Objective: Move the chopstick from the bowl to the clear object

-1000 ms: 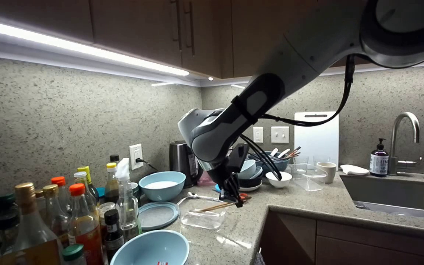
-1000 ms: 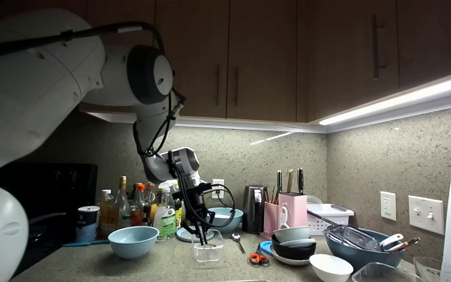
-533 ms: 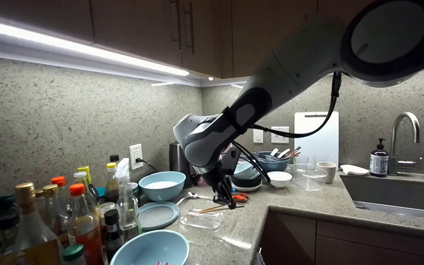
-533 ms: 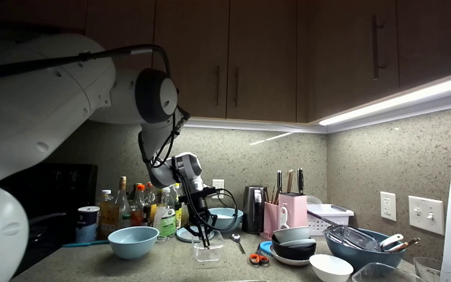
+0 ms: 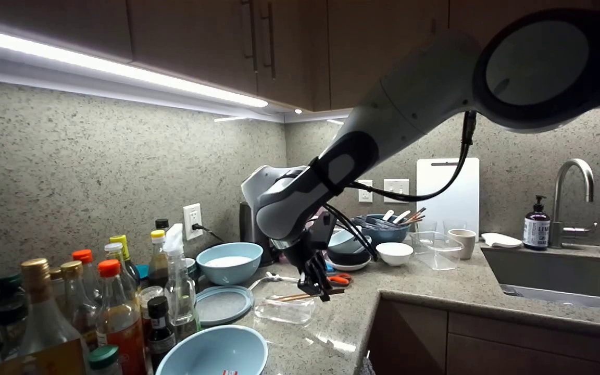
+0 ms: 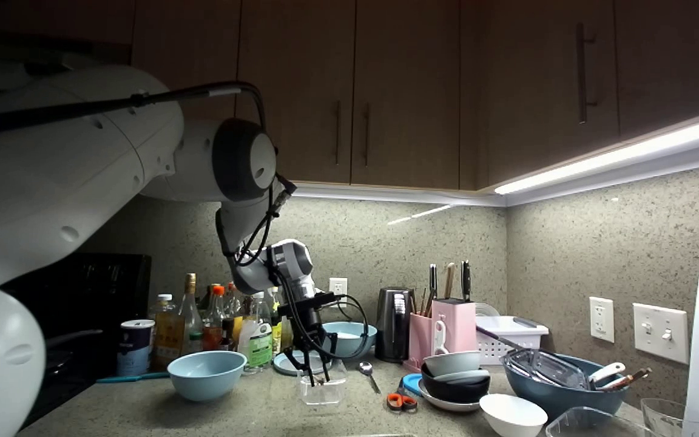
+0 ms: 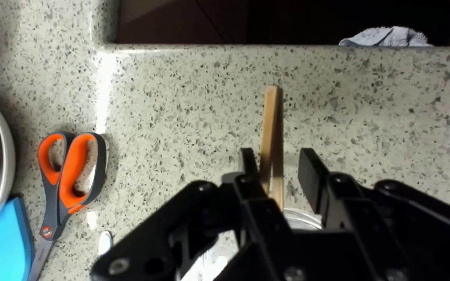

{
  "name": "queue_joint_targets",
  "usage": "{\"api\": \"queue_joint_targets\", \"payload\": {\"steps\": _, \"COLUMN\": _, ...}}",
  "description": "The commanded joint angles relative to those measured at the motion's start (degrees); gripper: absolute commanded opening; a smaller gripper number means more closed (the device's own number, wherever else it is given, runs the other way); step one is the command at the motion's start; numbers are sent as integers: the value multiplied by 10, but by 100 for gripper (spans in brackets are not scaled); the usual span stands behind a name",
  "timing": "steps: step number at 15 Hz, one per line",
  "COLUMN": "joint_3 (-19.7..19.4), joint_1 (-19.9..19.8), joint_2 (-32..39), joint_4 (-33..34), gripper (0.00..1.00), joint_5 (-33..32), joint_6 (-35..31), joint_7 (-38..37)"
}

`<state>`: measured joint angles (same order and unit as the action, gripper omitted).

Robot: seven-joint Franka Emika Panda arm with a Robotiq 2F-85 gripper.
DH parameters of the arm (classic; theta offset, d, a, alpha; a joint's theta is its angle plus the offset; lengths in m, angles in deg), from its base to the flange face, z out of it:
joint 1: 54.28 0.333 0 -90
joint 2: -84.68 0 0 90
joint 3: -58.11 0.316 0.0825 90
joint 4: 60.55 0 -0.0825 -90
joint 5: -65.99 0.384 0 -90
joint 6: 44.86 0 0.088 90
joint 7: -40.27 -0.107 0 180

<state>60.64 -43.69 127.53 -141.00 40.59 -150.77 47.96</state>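
The chopstick (image 7: 270, 125) shows in the wrist view as a thin wooden stick with a darker stick or side right beside it. It lies with one end over the clear dish (image 5: 285, 312) and the other past its rim, in an exterior view (image 5: 294, 297). The clear dish also shows in an exterior view (image 6: 323, 396). My gripper (image 7: 277, 158) is open, its fingers on either side of the chopstick, the left finger closer. The gripper is low beside the dish in both exterior views (image 5: 322, 296) (image 6: 320, 379). The wide light-blue bowl (image 5: 216, 349) stands apart, also visible there (image 6: 207, 376).
Orange-handled scissors (image 7: 70, 171) lie near stacked bowls (image 6: 455, 379). A spoon (image 6: 371, 376) and a light-blue plate (image 5: 224, 304) are by the dish. Bottles (image 5: 117, 307) line the wall. The counter's front edge (image 7: 225, 47) is close to the chopstick's end.
My gripper has moved lower and slightly left in an exterior view, and its fingers have spread from nearly together to open. The chopstick's outer end has come down and no longer moves with the gripper.
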Motion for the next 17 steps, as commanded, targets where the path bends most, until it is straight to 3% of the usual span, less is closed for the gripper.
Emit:
{"api": "queue_joint_targets", "payload": {"steps": 1, "joint_3": -5, "joint_1": 10, "joint_2": -21, "joint_4": -13, "gripper": 63, "joint_5": 3, "joint_6": -1, "joint_7": -14}}
{"api": "queue_joint_targets", "payload": {"steps": 6, "joint_3": -4, "joint_1": 32, "joint_2": -84, "joint_4": -50, "gripper": 96, "joint_5": -9, "joint_6": -8, "joint_7": -39}}
{"api": "queue_joint_targets", "payload": {"steps": 8, "joint_3": -5, "joint_1": 43, "joint_2": -115, "joint_4": -67, "gripper": 100, "joint_5": -4, "joint_6": 10, "joint_7": -74}}
{"api": "queue_joint_targets", "payload": {"steps": 9, "joint_3": 0, "joint_1": 33, "joint_2": -62, "joint_4": -10, "gripper": 90, "joint_5": 0, "joint_6": 7, "joint_7": -39}}
{"api": "queue_joint_targets", "payload": {"steps": 11, "joint_3": 1, "joint_1": 40, "joint_2": -87, "joint_4": -25, "gripper": 100, "joint_5": -1, "joint_6": 15, "joint_7": -57}}
{"api": "queue_joint_targets", "payload": {"steps": 17, "joint_3": -1, "joint_1": 39, "joint_2": -98, "joint_4": -42, "gripper": 100, "joint_5": -2, "joint_6": 16, "joint_7": -61}}
